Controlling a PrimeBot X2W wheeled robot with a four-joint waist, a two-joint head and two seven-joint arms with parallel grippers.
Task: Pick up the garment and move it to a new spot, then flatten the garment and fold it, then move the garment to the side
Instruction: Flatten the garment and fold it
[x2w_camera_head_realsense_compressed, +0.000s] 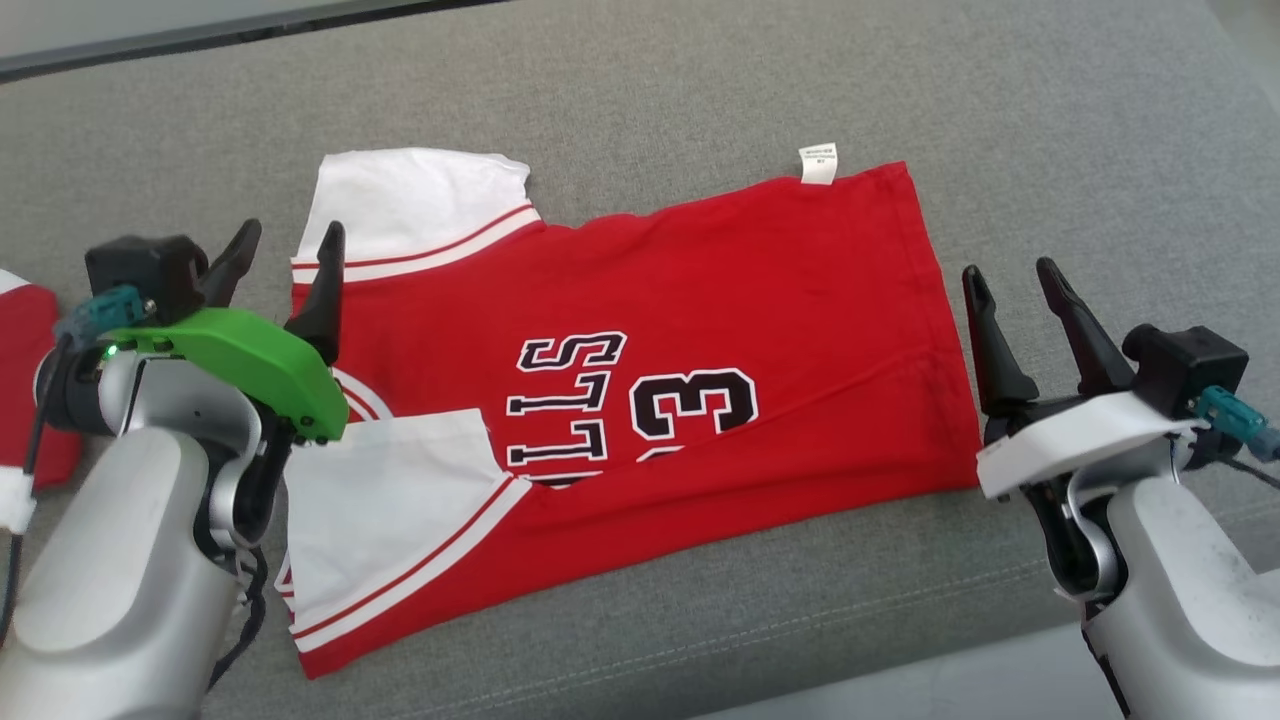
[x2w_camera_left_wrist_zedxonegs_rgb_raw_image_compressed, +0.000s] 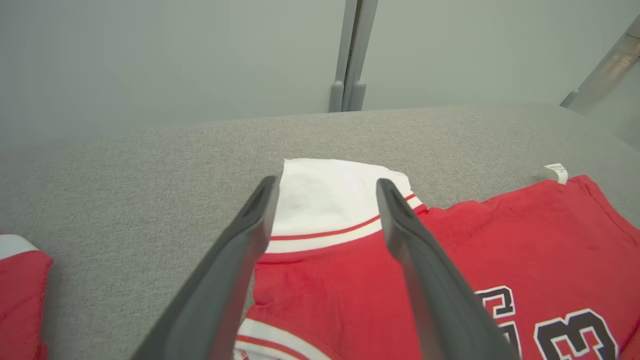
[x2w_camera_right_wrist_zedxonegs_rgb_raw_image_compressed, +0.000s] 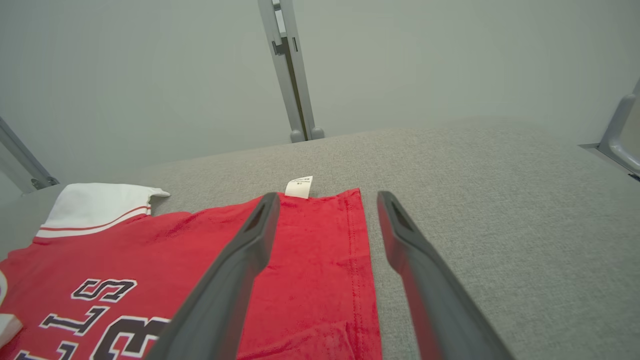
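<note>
Left to right: your left gripper (x2w_camera_head_realsense_compressed: 291, 235), fingers spread and empty, hangs over the sleeve end of the red-and-white jersey (x2w_camera_head_realsense_compressed: 720, 320), which lies flat across the grey cushion (x2w_camera_head_realsense_compressed: 640, 100). Your right gripper (x2w_camera_head_realsense_compressed: 1007, 272), likewise spread and empty, stands just beside its hem.

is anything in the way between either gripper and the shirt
Nothing visible. The left gripper is open by the sleeve end of the red shirt, the right gripper open beside its hem. A second red garment lies apart at the far left.
</note>
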